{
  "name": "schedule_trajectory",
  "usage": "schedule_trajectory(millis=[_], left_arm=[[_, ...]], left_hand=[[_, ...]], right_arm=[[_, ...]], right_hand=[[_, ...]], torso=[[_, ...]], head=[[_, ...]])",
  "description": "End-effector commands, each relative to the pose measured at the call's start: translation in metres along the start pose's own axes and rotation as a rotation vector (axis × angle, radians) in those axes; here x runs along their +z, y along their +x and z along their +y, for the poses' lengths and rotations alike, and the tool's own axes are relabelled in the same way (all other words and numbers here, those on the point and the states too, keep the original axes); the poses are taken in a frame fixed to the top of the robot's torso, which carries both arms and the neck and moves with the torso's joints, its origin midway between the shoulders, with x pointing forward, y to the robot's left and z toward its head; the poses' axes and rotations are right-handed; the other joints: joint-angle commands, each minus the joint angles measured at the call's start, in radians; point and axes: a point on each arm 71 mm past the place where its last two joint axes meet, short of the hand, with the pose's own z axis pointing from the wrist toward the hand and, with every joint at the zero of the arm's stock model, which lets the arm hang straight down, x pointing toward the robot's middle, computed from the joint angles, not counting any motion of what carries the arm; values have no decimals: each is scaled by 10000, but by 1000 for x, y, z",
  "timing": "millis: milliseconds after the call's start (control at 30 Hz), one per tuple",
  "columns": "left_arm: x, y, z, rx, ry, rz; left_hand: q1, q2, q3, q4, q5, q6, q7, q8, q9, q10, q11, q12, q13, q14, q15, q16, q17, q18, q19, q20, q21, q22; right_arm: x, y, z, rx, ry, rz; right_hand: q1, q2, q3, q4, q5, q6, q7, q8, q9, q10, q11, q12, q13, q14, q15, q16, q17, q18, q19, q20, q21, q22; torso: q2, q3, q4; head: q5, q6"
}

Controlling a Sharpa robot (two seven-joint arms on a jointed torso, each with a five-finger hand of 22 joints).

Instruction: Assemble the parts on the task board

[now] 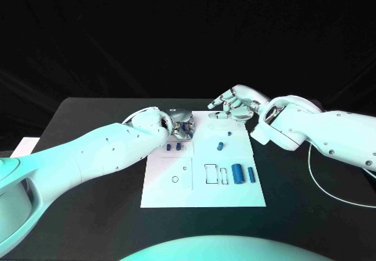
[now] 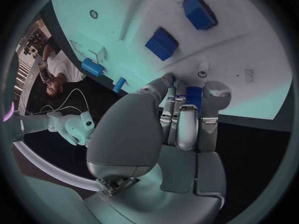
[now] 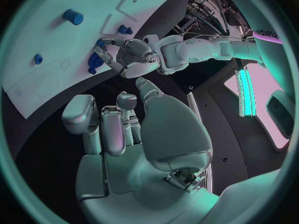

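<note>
Black bench (image 1: 86, 117) carries the white task board (image 1: 204, 193) at frame centre, running from upper middle down to lower centre. Left arm enters from the lower left, right arm from the right edge; both end at the board's upper edge.

Left hand (image 1: 180, 124) sits on the board's upper-left corner, fingers curled down. In the left wrist view a blue part (image 2: 194, 94) shows between its fingertips (image 2: 215, 90), so it looks pinched, pressed at the board surface; contact under the fingers is hidden.

Right hand (image 1: 233, 104) hovers over the board's upper-right edge, fingers loosely curled and apart, holding nothing that shows in its own wrist view.

Loose parts: two blue cylinders (image 1: 237, 174) lie at centre-right, long axes running up-down in the frame, below the right hand and well apart from it. Two small blue blocks (image 1: 174, 146) lie just below the left hand. Two small blue pieces lie mid-board, between the hands and lower.

Judgement: left hand is seating its part; the blocks are nearer the left hand, the cylinders nearer the right.
</note>
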Motion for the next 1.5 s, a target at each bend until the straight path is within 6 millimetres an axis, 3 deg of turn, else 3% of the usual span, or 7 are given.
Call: schedule_trajectory(millis=[33, 533, 833, 1333, 1500], left_arm=[[0, 10, -1, 17, 54, 552], [0, 10, -5, -66, 170, 551], [0, 11, -3, -66, 104, 674], [-7, 3, 2, -599, 67, 208], [-16, -8, 8, -1219, -40, -19]], left_hand=[[82, -42, 86, -13, -11, 44, 4, -54, -18, 62, 19, -78, -12, 84, 22, 50, 23, -85, 88, -24, 110, 56], [-21, -181, 329, -87, -55, -195, 42, -307, -120, -159, 88, -426, -68, 137, 62, 81, -19, -132, 109, 4, 439, 327], [215, 160, 1032, -410, -112, 515, 6, -110, -6, 704, -49, -433, 52, 361, -67, 194, 168, -220, 283, -74, 1136, 741], [-36, 126, 1444, -671, -133, 877, -13, -119, 52, 1156, -125, -731, 129, 442, -126, 208, 161, -307, 415, -147, 1730, 1097], [-86, 90, 1468, -697, -113, 871, -2, -149, 46, 1163, -114, -791, 129, 443, -123, 196, 129, -316, 428, -148, 1783, 1130]], right_arm=[[0, 1, 1, -3, -55, 38], [1, 2, 1, -1, -72, 89], [1, 2, 1, 1, -80, 111], [2, 2, 1, -2, -82, 123], [2, 2, 1, -2, -67, 125]], right_hand=[[0, 94, 18, 31, 66, 66, -23, 67, -7, -13, -8, 49, 0, 446, -8, -53, -8, 103, -76, -14, -60, -14], [11, 103, 26, 34, 91, 62, -20, 67, -9, -17, -7, 52, -2, 447, -8, -60, -12, 102, -73, -16, -63, -13], [11, 103, 26, 34, 91, 62, -20, 67, -9, -17, -7, 52, -2, 447, -8, -60, -12, 102, -73, -16, -63, -13], [11, 103, 26, 34, 91, 62, -20, 67, -9, -17, -7, 52, -2, 447, -8, -60, -12, 102, -73, -16, -63, -13], [11, 103, 26, 34, 91, 62, -20, 67, -9, -17, -7, 52, -2, 447, -8, -60, -12, 102, -73, -16, -63, -13]], torso=[[0, 1, 5], [-2, 8, -5], [0, 14, -1], [-1, -8, 4], [-21, 6, 23]], head=[[3, 3], [-1, -16], [-7, -19], [-50, 8], [-39, 22]])
